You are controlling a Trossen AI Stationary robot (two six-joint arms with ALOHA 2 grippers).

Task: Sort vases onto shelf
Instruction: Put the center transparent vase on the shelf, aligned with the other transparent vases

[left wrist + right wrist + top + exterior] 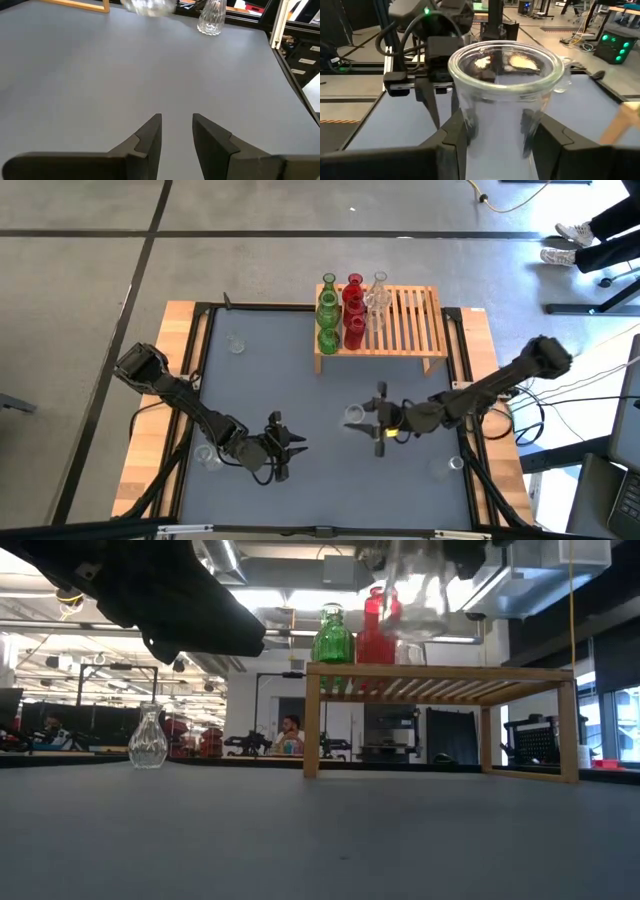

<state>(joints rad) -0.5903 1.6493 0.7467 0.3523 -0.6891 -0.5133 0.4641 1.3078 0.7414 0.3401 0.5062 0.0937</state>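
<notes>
The light-wood shelf (pixel 400 320) stands at the table's far side. On its left end stand green vases (pixel 328 312), red vases (pixel 353 308) and clear vases (pixel 377 300). My right gripper (pixel 364 420) is near the table's middle, shut on a wide-mouthed clear vase (pixel 505 95). In the low view that vase (pixel 415 590) shows high up, above the shelf top (pixel 440 672). My left gripper (pixel 176 122) stands open over the near left of the mat with nothing between its fingers. My right gripper pinches the clear vase's round body (pixel 470 127) just below the rim, one finger on each side. The fingers (pixel 547 137) come about level from the table's right side. The vase is upright, mouth up, lifted clear of the table.
Loose clear vases stand on the mat: one at the far left (pixel 236 343), one at the near left (pixel 210 456), one at the near right (pixel 455 465). The shelf's right half (pixel 420 315) is bare slats. A raised black metal frame edges the table.
</notes>
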